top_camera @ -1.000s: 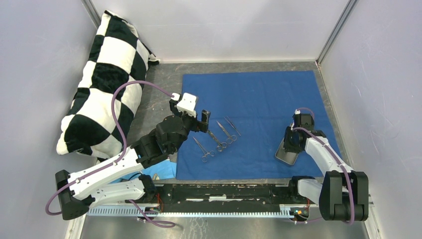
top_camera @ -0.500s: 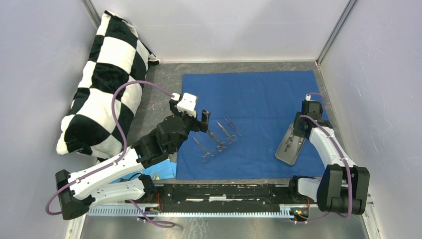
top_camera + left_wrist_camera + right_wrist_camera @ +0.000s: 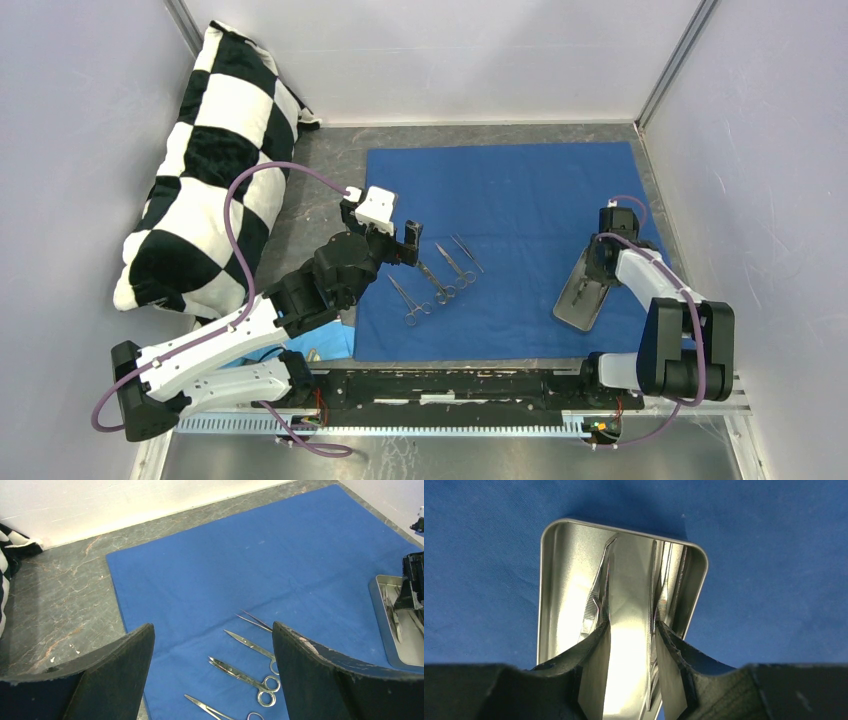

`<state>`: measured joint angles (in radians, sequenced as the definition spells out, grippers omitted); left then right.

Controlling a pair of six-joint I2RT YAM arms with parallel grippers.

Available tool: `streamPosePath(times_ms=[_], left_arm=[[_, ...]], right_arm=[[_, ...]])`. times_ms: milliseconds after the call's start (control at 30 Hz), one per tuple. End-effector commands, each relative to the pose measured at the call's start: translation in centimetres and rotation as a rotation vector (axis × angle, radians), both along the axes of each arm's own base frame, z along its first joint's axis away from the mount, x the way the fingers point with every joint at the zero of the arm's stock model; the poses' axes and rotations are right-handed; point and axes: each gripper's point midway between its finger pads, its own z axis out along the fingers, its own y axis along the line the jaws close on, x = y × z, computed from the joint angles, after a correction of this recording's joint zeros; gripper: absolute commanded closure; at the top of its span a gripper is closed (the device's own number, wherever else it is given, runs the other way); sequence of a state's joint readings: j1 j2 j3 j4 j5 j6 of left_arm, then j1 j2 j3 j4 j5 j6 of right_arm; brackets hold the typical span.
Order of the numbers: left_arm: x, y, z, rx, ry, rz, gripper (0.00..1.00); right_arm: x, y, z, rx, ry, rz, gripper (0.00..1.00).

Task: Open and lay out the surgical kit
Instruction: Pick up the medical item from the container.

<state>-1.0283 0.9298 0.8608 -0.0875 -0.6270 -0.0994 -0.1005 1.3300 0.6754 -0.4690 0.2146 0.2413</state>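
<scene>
Since the dark blue cloth wrap (image 3: 530, 190) already lies flat and unfolded on the table (image 3: 320, 170), the opening part of the job looks done, and the laying-out seems partway through. Four thin silver instruments (image 3: 440, 275) sit in a slanted row on the cloth, toward 8 o'clock from its middle in the top view. The steel tray (image 3: 572, 312) rests on the cloth toward 4 o'clock, well apart from that row, and it is not emptied. The right wrist view shows one slim tweezer-like piece (image 3: 599, 597) along its 9 o'clock wall and at least one more piece (image 3: 665, 575) along its 3 o'clock wall. By my reckoning, those have yet to be lifted out and set beside the row.

The right claw (image 3: 631, 630) hangs over the tray's 1 o'clock end, its fingers partly apart and reaching down inside. Bare shiny floor shows between them, with one long thin piece beside the right-hand finger, but it grips nothing. The other tray pieces lie outside the fingers; whether metal touches finger I cannot tell. The left claw (image 3: 403, 243) hovers spread wide and empty at the cloth's 9 o'clock edge, with the row just beyond it toward 4 o'clock.
</scene>
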Motion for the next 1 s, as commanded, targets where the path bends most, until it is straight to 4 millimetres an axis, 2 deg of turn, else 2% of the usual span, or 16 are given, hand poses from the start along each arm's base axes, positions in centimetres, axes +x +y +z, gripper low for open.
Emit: streamPosePath(times_ms=[0, 167, 367, 600, 700, 833, 967], left_arm=[[0.1, 0.1, 2.0, -0.035, -0.039, 0.004, 0.07], [0.0, 0.1, 2.0, -0.038, -0.037, -0.001, 0.07], [0.0, 0.2, 2.2, -0.043, -0.04, 0.0, 0.07], [0.0, 0.1, 2.1, -0.044, -0.037, -0.004, 0.07], [0.0, 0.0, 2.1, -0.046, -0.036, -0.004, 0.07], [-0.1, 0.0, 2.0, -0.045, -0.034, -0.006, 0.07], [0.0, 0.0, 2.0, -0.041, -0.035, -0.002, 0.07]], right_arm=[[-0.5, 0.3, -0.7, 0.026, -0.015, -0.021, 0.56], [-1.4, 0.5, -1.3, 0.039, -0.012, -0.019, 0.59], [-1.2, 1.6, -1.0, 0.1, -0.06, 0.038, 0.8], [-2.1, 0.3, -0.3, 0.026, -0.039, 0.027, 0.83], [-2.3, 0.3, -0.4, 0.026, -0.037, 0.021, 0.89], [-2.3, 0.4, -0.8, 0.031, -0.03, 0.022, 0.9], [-2.3, 0.6, -0.9, 0.044, -0.017, 0.029, 0.99]])
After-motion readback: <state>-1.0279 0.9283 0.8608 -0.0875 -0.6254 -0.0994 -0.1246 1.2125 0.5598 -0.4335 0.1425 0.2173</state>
